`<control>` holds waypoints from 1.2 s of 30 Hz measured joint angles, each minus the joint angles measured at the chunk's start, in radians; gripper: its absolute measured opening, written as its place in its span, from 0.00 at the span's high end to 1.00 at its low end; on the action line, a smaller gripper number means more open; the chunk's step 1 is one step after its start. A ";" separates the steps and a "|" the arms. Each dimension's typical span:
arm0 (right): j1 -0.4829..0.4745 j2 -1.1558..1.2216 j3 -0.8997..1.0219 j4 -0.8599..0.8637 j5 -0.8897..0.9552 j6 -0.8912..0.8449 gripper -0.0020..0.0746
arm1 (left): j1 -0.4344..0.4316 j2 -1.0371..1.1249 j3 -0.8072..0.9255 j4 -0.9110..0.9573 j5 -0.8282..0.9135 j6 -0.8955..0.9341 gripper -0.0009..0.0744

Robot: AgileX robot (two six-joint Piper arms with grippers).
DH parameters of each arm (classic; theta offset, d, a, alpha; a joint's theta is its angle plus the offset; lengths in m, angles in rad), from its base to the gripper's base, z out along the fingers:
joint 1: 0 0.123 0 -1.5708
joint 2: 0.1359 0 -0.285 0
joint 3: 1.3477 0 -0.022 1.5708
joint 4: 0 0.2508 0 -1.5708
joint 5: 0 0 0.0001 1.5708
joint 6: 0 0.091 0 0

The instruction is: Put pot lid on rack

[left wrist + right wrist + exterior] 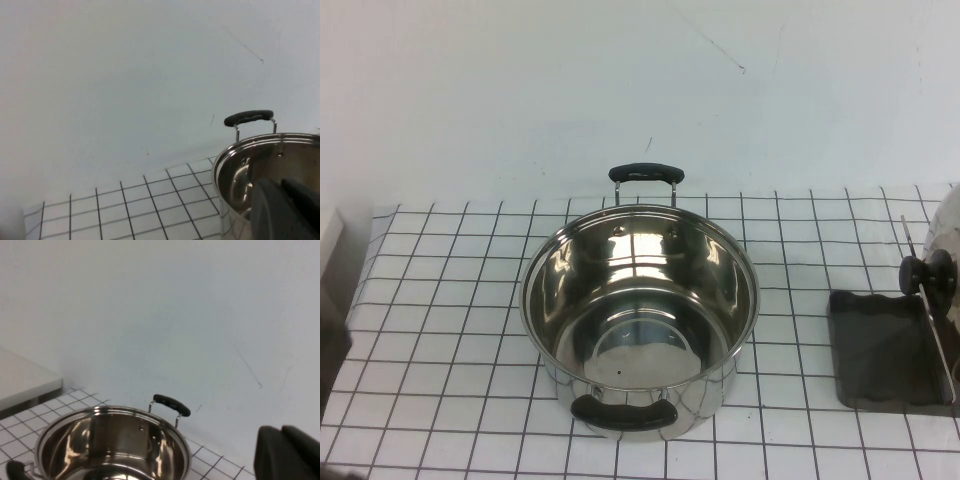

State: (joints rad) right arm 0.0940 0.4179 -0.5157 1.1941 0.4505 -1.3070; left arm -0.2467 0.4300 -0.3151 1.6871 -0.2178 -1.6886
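The pot lid (946,232) stands on edge at the far right, half cut off by the view's edge, its black knob (926,272) facing the pot. It rests in the dark grey rack (876,352). No gripper touches it. Part of my left arm shows at the high view's left edge. My left gripper (281,184) appears only in its wrist view, fingers together and empty, close to the pot's rim. My right gripper (281,430) appears only in its wrist view, fingers together and empty, raised and to the right of the pot.
The open steel pot (640,305) with two black handles stands mid-table on the white grid cloth (440,300); it also shows in the left wrist view (270,160) and the right wrist view (112,442). A white wall lies behind. A pale block (22,380) sits at the far left.
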 joint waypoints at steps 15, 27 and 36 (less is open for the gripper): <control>0.000 -0.190 0.192 0.028 -0.028 0.001 0.98 | 0.000 -0.232 0.340 0.037 -0.238 -0.078 0.99; 0.000 -0.192 0.193 0.029 -0.031 0.001 0.98 | 0.000 -0.235 0.342 0.079 -0.524 -0.083 0.99; 0.000 -0.192 0.319 0.021 -0.380 -0.113 0.98 | 0.000 -0.236 0.342 0.079 -0.541 -0.084 0.99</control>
State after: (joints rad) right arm 0.0940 0.2262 -0.1971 1.2155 0.0705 -1.4198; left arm -0.2467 0.1936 0.0272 1.7666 -0.7586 -1.7728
